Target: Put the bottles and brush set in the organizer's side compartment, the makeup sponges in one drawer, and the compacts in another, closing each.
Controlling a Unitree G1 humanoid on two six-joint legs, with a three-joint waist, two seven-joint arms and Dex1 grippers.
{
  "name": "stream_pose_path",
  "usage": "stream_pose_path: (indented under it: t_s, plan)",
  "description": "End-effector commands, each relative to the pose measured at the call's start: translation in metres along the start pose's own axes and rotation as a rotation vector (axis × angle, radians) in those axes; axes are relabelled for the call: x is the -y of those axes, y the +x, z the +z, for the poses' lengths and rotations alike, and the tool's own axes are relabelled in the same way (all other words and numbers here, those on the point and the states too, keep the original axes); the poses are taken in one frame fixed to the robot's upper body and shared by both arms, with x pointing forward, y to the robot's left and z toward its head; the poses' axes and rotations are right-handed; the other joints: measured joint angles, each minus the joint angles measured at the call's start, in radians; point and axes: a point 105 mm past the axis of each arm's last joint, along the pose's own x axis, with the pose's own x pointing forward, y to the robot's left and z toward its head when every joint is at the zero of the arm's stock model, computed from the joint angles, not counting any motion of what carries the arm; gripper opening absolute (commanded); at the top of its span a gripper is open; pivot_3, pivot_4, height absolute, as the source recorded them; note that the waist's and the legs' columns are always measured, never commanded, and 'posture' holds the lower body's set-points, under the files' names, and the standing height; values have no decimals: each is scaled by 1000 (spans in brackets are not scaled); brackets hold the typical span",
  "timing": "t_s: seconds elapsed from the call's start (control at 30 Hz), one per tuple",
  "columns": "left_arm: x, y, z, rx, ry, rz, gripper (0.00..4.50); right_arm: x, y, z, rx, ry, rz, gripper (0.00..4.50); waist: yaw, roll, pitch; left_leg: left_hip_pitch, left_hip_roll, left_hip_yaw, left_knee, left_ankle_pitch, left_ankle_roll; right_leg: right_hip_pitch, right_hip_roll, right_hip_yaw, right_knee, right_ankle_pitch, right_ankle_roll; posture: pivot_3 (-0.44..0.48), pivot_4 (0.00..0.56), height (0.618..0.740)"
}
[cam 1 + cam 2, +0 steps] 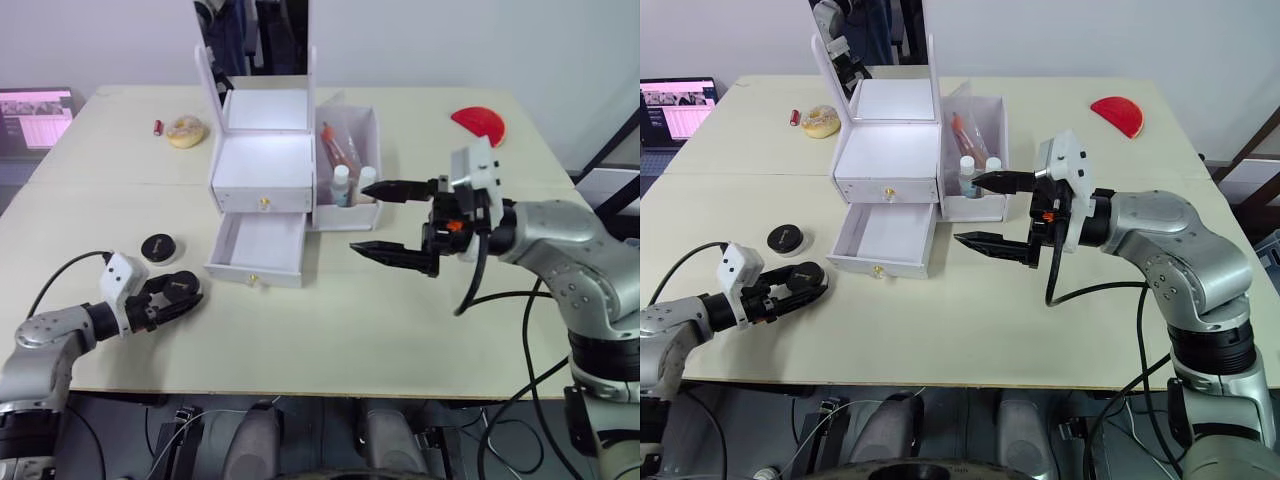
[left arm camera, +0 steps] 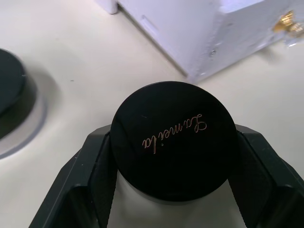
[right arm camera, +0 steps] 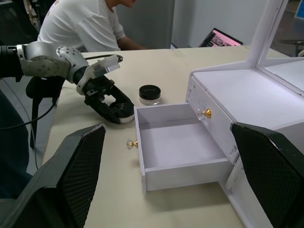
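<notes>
The left gripper [image 1: 180, 293] is closed on a black compact [image 2: 173, 142], its two fingers [image 2: 95, 166] pressing opposite sides of the round case, low over the table [image 1: 330, 340] and just left of the open drawer [image 1: 258, 245]. A second compact [image 1: 159, 247] sits on the table just beyond it, apart from the gripper. The compact appears rigid, light and glossy, so it is likely to slip; hold it across its diameter at the side wall, as now, and keep it level. The drawer is the lower one of the white organizer [image 1: 262, 160], pulled out and empty; the upper drawer [image 1: 262, 192] is shut. The side compartment [image 1: 350, 165] to the right already holds two small bottles [image 1: 341, 186] and what looks like the brush set. The right gripper [image 1: 400, 222] hovers right of the organizer, spread wide and holding nothing. Far back on the table lie a toy donut [image 1: 186, 131] and a red thing like a watermelon slice.
</notes>
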Motion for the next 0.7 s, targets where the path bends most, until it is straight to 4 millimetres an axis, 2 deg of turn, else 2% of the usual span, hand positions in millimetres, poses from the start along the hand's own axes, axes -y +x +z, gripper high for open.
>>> stream_pose_path:
  t_s: [0.03,0.17,0.27,0.4,0.53,0.7]
  plan:
    - [-5,-19,46,100,54,16,2676,-1,-2,8,19,-42,-7,4500,-1,0,0,0,0,0,0,0,0,0,0,0,0,0,0,0,150,739]
    - [0,-24,68,121,82,-9,2676,-1,-2,7,17,-40,-10,4500,0,0,0,0,0,0,0,0,0,0,0,0,0,0,0,0,150,739]
    - [9,-13,94,159,131,-56,2676,-1,1,6,20,-38,-12,4500,4,0,0,0,0,0,0,0,0,0,0,0,0,0,0,0,150,739]
    - [20,9,112,198,150,-101,2676,-1,2,5,22,-38,-14,4500,2,0,0,0,0,0,0,0,0,1,0,0,0,0,0,0,150,739]
    - [25,34,112,205,133,-146,2676,-4,5,5,22,-41,-16,4500,-1,0,0,0,0,0,0,0,0,1,0,0,0,0,1,0,150,739]
    - [25,39,103,176,107,-175,2676,-6,6,4,19,-44,-20,4500,-6,0,0,1,0,0,0,0,0,1,1,0,0,0,1,0,150,739]
